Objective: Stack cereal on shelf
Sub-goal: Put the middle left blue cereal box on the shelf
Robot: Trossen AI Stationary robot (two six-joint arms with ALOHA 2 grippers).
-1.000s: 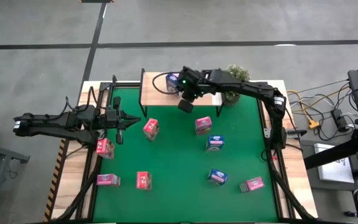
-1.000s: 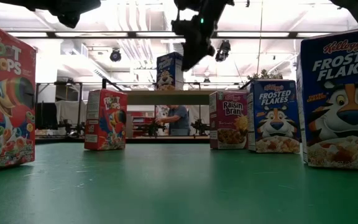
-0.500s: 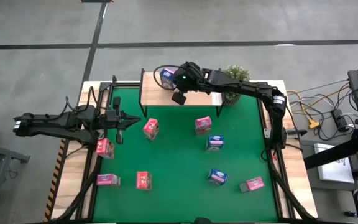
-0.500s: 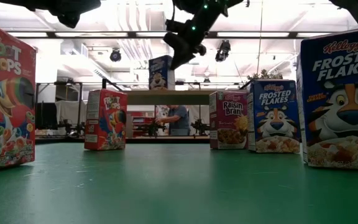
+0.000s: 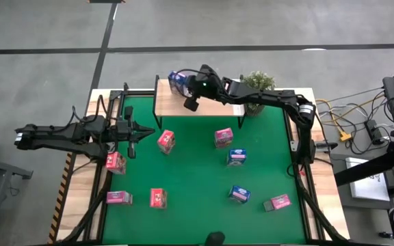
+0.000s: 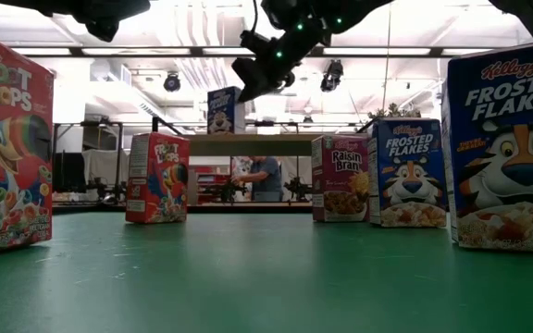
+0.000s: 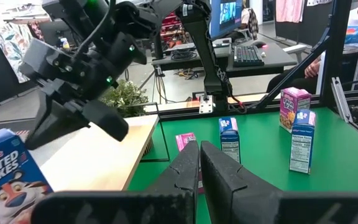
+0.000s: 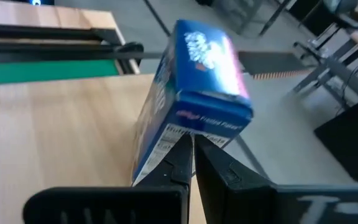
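A blue Frosted Flakes cereal box stands on its bottom on the light wooden shelf, near its far left corner. My right gripper is shut, with its tips at the box. My left gripper is shut and hovers level over the mat's left side, touching nothing. Several more pink and blue cereal boxes stand or lie on the green mat, among them a pink one and a blue one. My right gripper presses its shut fingertips against the box's narrow printed side, below the top edge. The fingers come from the table's right, slanting a little downward. The box stays on the shelf; whether it leans away I cannot tell.
A small potted plant stands at the shelf's far right. Black frame rails border the mat. In the low view, large boxes stand close at both sides. A person sits beyond the table.
My right gripper has swung toward the table's far left corner and tipped up from steeply downward to nearly level. The blue box has slid along the shelf ahead of it, toward the shelf's far left corner, still upright.
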